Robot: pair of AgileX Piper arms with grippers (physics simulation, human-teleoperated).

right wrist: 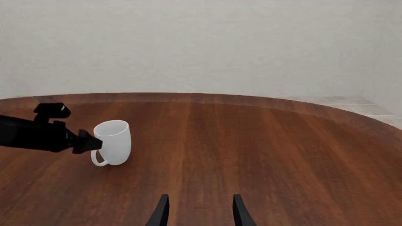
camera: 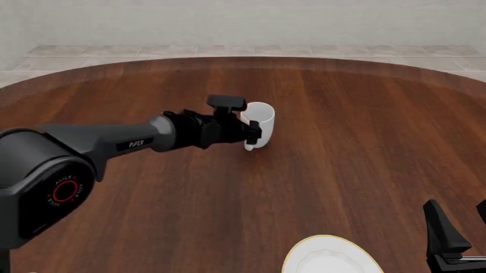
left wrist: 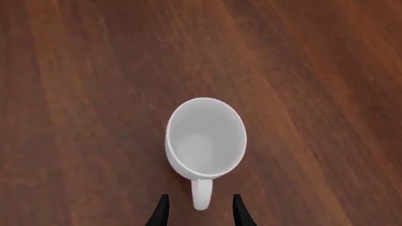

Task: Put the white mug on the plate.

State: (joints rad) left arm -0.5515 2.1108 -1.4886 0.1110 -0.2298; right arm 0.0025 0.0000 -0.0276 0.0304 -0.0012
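Note:
The white mug (camera: 261,120) stands upright on the wooden table, left of centre and towards the far side, with its handle (left wrist: 202,193) pointing at my left arm. My left gripper (camera: 254,132) is open right at the mug's near side. In the left wrist view its two fingertips (left wrist: 163,208) flank the end of the handle without gripping it. The right wrist view shows the mug (right wrist: 114,141) with the left gripper (right wrist: 88,142) at its side. The plate (camera: 331,257), white with a gold rim, lies at the near edge and is partly cut off. My right gripper (camera: 458,220) hangs open and holds nothing, near the plate at the near right.
The brown wooden table (camera: 357,131) is round, and its far edge curves in front of a tiled floor and a pale wall. The left arm (camera: 114,145) stretches low across the table's left half.

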